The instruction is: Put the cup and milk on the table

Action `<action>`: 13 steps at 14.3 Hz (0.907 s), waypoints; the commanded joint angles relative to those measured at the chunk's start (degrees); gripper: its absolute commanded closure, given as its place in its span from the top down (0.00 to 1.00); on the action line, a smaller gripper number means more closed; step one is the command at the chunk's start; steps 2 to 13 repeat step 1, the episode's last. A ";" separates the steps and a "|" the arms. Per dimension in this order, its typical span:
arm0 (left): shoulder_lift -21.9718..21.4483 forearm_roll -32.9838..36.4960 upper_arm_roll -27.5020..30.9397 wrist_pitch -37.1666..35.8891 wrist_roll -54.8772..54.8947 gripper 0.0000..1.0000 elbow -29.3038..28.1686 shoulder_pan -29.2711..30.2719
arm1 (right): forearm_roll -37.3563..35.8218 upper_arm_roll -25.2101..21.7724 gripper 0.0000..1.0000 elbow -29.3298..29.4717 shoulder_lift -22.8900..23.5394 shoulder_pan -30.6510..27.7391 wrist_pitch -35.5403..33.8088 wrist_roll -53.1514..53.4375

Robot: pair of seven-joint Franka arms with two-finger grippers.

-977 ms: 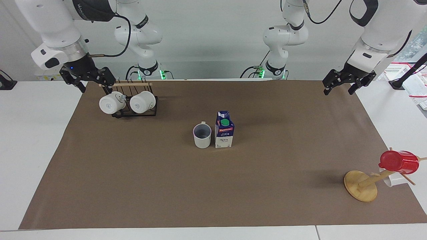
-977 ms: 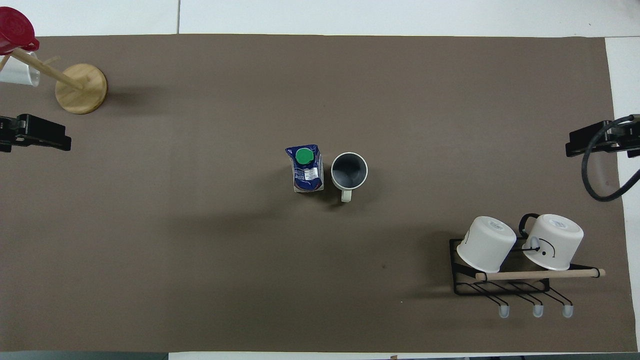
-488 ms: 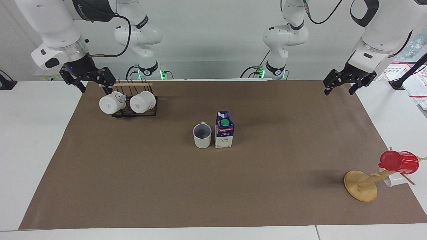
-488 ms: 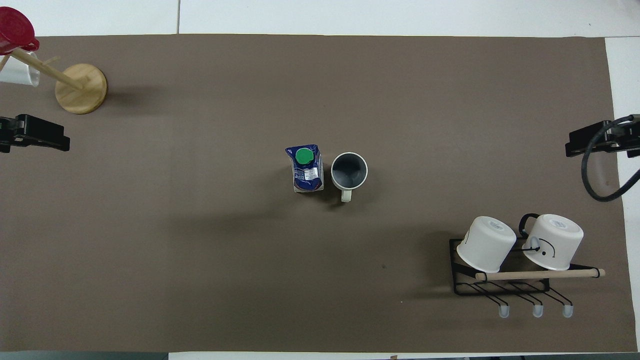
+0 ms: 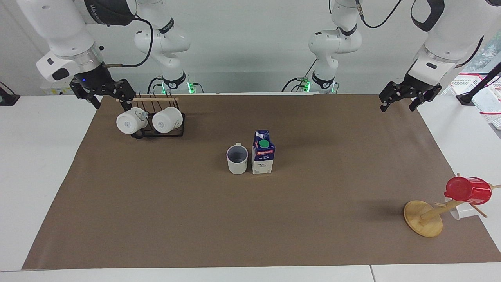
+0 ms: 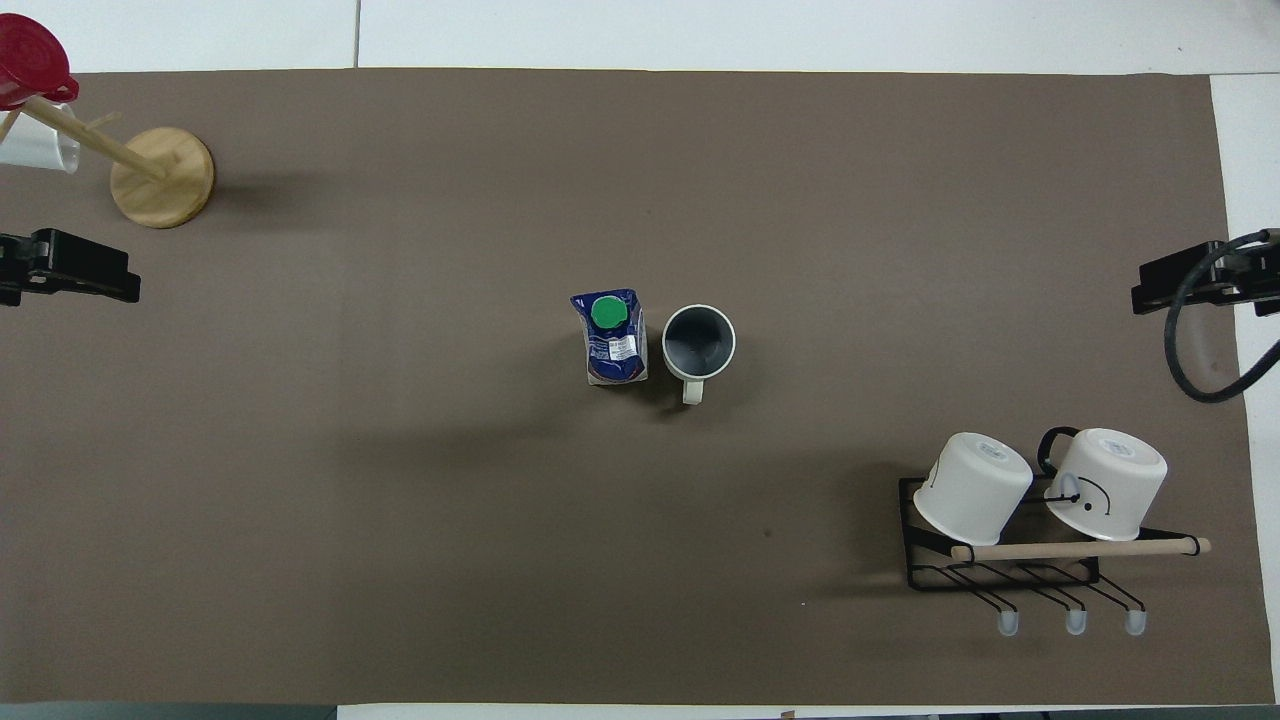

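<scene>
The cup (image 5: 237, 158), off-white with a grey-blue inside, stands upright in the middle of the brown mat (image 5: 313, 203) on the white table (image 5: 39, 156). Its handle points toward the robots in the overhead view (image 6: 698, 345). The milk (image 5: 263, 152) stands upright beside it, close on the left arm's side, blue above and white below with a green cap; it also shows in the overhead view (image 6: 611, 337). My left gripper (image 5: 397, 109) hangs open and empty over the mat's edge at the left arm's end. My right gripper (image 5: 112, 106) hangs open and empty over the mat's edge at the right arm's end.
A black wire rack (image 5: 158, 131) with two white mugs (image 5: 131, 121) stands near the robots at the right arm's end. A wooden cup tree (image 5: 424, 217) with a red cup (image 5: 467, 190) and a white cup stands farther from the robots at the left arm's end.
</scene>
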 commanded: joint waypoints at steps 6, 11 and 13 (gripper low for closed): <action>-1.92 -0.92 -0.13 0.20 0.91 1.00 -2.12 0.67 | 0.86 0.25 1.00 -0.38 -0.42 -0.67 -0.45 -0.66; -1.92 -0.92 -0.13 0.20 0.91 1.00 -2.12 0.67 | 0.86 0.25 1.00 -0.38 -0.42 -0.67 -0.45 -0.66; -1.92 -0.92 -0.13 0.20 0.91 1.00 -2.12 0.67 | 0.86 0.25 1.00 -0.38 -0.42 -0.67 -0.45 -0.66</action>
